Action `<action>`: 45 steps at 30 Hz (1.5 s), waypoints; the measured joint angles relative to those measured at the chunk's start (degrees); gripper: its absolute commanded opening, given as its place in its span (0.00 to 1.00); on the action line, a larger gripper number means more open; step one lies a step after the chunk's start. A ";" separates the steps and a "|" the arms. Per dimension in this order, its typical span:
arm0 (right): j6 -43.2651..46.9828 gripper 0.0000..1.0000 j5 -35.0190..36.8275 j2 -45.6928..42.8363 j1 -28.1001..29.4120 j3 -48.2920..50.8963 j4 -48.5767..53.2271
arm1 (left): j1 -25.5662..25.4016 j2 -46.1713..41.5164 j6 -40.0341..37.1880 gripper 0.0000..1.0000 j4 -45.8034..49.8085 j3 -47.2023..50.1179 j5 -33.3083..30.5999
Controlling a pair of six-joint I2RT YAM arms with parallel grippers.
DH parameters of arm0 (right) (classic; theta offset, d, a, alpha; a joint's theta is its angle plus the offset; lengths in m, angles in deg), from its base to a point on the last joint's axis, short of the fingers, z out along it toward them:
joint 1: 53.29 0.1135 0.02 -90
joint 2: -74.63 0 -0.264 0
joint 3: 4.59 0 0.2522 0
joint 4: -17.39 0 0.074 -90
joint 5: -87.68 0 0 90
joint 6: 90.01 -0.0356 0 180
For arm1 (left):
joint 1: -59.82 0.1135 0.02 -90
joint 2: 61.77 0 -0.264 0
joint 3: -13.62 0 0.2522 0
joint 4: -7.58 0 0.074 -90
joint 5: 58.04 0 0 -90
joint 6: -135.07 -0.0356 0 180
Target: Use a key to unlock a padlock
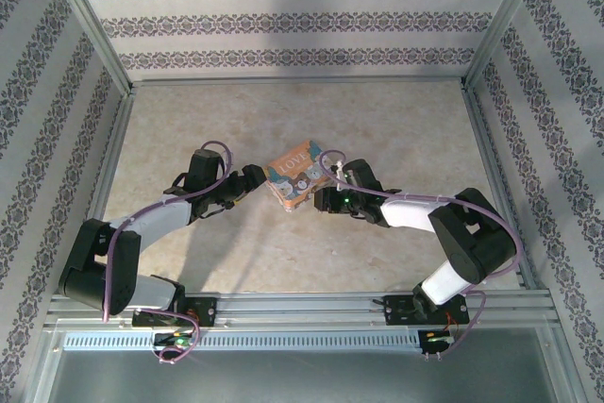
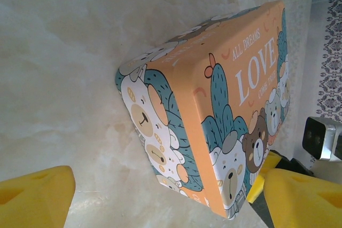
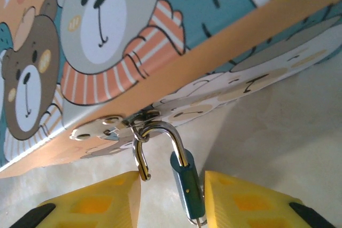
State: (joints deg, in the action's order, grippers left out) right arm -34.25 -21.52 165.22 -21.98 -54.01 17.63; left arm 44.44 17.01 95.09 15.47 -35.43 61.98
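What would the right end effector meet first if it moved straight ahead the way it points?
Probably the padlock, hanging from the tin's clasp between the right end effector's fingers; depth is unclear.

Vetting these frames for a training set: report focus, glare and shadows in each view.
Top external: even, soft light, faint shadows on the table, walls splaying outward. Left wrist: the tin is sharp, the yellow jaws in the near corners blur, the table washes out pale. Right wrist: the padlock is fairly crisp, its shackle glinting; jaws soft.
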 measured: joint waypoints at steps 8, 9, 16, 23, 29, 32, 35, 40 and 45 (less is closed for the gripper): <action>-0.09 0.32 0.83 0.09 0.09 0.00 0.13 | 0.00 0.00 0.00 0.91 -0.20 0.00 0.00; -0.13 0.31 0.83 0.22 0.09 0.00 -0.02 | 0.00 0.00 0.00 0.91 -0.20 0.00 0.00; -1.88 0.38 0.81 1.07 0.07 0.81 -2.23 | 0.00 0.00 0.00 0.91 -0.20 0.00 0.00; -2.99 0.46 0.66 -2.64 -0.57 5.25 -3.89 | 0.00 0.00 0.00 0.91 -0.20 0.00 0.00; -3.56 0.46 -0.74 -6.49 -2.82 8.81 -7.67 | 0.00 0.00 0.00 0.92 -0.17 0.00 -0.02; -4.48 0.45 -1.75 -5.16 -3.19 9.68 -10.03 | 0.00 -0.02 -0.02 0.92 -0.17 0.00 -0.02; -5.64 0.42 -3.02 -2.19 -3.48 9.90 -13.31 | 0.00 -0.02 -0.02 0.92 -0.17 0.00 -0.02; -8.13 0.40 -5.29 1.44 -3.91 9.88 -18.73 | 0.00 -0.04 -0.02 0.92 -0.15 0.00 -0.07; -10.05 0.38 -6.49 4.24 -4.11 9.62 -23.50 | 0.00 -0.09 -0.04 0.92 -0.15 0.00 -0.07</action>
State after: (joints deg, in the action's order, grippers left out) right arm -44.30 -28.02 169.46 -26.09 -44.39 -5.86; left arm 44.44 16.92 95.05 15.31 -35.43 61.92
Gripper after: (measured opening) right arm 0.388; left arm 0.915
